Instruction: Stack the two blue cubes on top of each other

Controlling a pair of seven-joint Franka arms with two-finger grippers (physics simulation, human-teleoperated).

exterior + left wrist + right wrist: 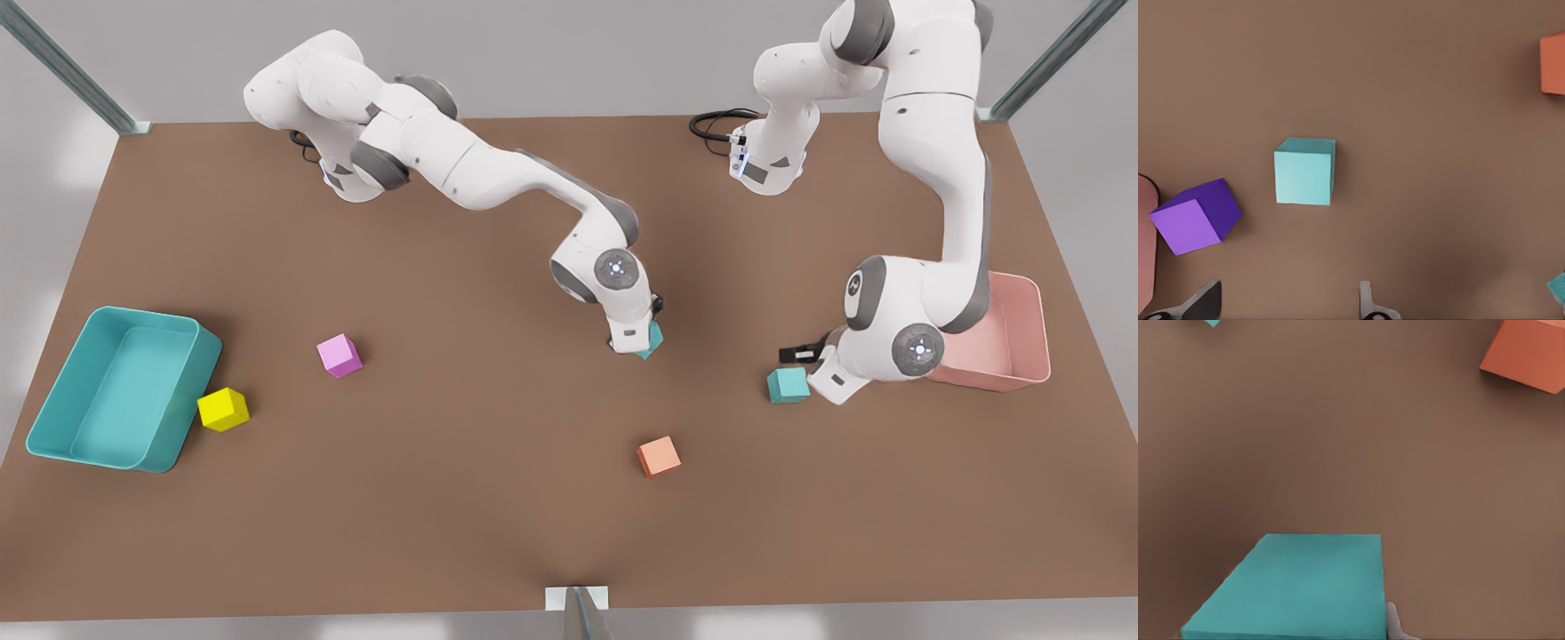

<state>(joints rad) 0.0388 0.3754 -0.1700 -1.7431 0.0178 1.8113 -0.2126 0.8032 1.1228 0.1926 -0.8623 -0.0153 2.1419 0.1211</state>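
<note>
1. Pick-up step: the right claw (638,345), mid-bench in the front view, grips one blue cube (652,339); whether that cube has left the bench (498,524) I cannot tell.
2. The other blue cube (788,385) sits on the bench toward the front view's right, with the left claw (1288,303) just above it, fingers wide and empty.
3. Next, I'd say: carry the gripped cube across and square it over that one; the left arm probably needs to back away.
4. Close by: a purple cube (1197,216) and the pink bin (1022,342). The orange cube (659,456), pink cube (339,355), yellow cube (222,409) and teal bin (124,387) lie clear.
</note>
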